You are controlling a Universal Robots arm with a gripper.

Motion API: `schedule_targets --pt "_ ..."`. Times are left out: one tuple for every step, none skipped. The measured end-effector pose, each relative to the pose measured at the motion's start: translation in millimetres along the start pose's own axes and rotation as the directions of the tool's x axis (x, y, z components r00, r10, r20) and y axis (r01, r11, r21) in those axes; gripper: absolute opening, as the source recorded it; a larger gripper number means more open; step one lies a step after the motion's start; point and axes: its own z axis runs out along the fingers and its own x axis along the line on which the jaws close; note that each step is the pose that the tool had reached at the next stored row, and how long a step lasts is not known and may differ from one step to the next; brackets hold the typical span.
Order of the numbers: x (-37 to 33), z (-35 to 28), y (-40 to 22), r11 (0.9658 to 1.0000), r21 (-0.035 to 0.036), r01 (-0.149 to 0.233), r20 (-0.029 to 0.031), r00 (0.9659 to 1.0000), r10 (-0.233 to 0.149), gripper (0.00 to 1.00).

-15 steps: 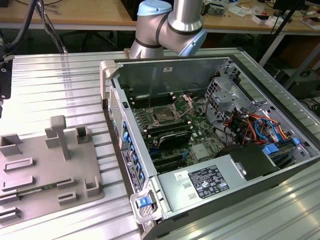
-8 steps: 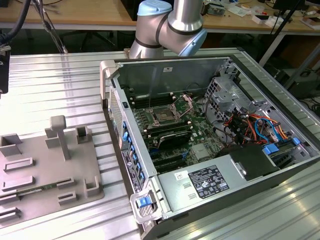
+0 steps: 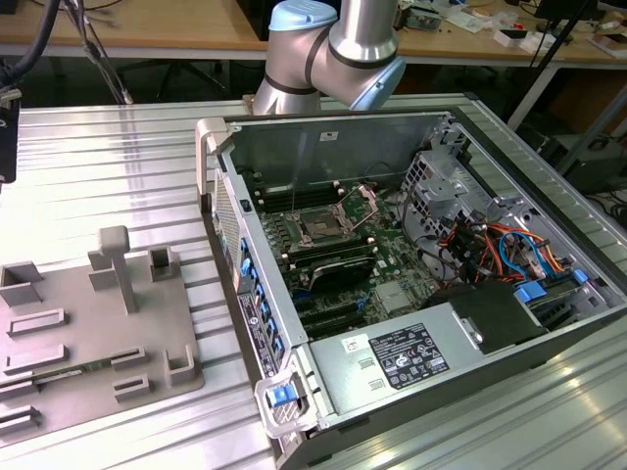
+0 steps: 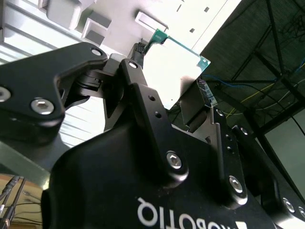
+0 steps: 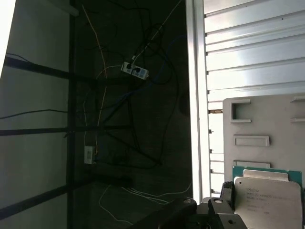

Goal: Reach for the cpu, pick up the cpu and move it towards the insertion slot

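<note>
A: Is the cpu picked up?
B: Looks so. In the second wrist view the gripper (image 4: 164,78) is closed on the cpu (image 4: 177,59), which is held clear of the grey tray (image 4: 71,14) beyond it.
A: And the insertion slot (image 3: 321,226)?
B: Well apart from the gripper, with its bracket open. The cpu isn't there yet.

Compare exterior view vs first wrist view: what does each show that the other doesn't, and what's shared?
Exterior view: the open computer case, with the insertion slot on its motherboard, and the arm's joint behind the case.
First wrist view: the cpu, silvery top with a green rim, close to the camera, plus a white power strip and cables in the dark area off the table.
Shared: the grey fixture plate and the ribbed metal table.
</note>
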Motion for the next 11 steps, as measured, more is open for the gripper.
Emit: schedule_targets --pt "-0.5 0.0 0.0 1.0000 0.0000 0.000 0.0000 1.0000 0.000 0.55" --pt "-0.9 0.0 0.0 1.0000 0.0000 0.000 0.0000 1.0000 0.000 0.55" --pt "-1.9 0.0 -0.1 1.0000 -0.0001 0.000 0.0001 1.0000 0.000 0.55" --pt "-3.3 0.0 0.0 1.0000 -0.0001 0.000 0.0001 1.0000 0.000 0.55" --pt "-6.1 -0.2 0.0 1.0000 0.0000 0.000 0.0000 1.0000 0.000 0.55" --pt "-7.5 -0.2 0.1 1.0000 -0.0001 0.000 0.0000 1.0000 0.000 0.55" --pt "-9.2 -0.2 0.1 1.0000 -0.0001 0.000 0.0001 1.0000 0.000 0.55" --pt "-11.8 -0.3 0.1 1.0000 0.0000 0.000 0.0001 1.0000 0.000 0.55" --pt "-13.4 -0.4 0.1 1.0000 -0.0001 0.000 0.0001 1.0000 0.000 0.55" --pt "-15.2 -0.4 0.1 1.0000 -0.0001 0.000 0.0001 1.0000 0.000 0.55" --pt "-16.9 -0.5 0.1 1.0000 0.0000 0.000 0.0000 1.0000 0.000 0.55"
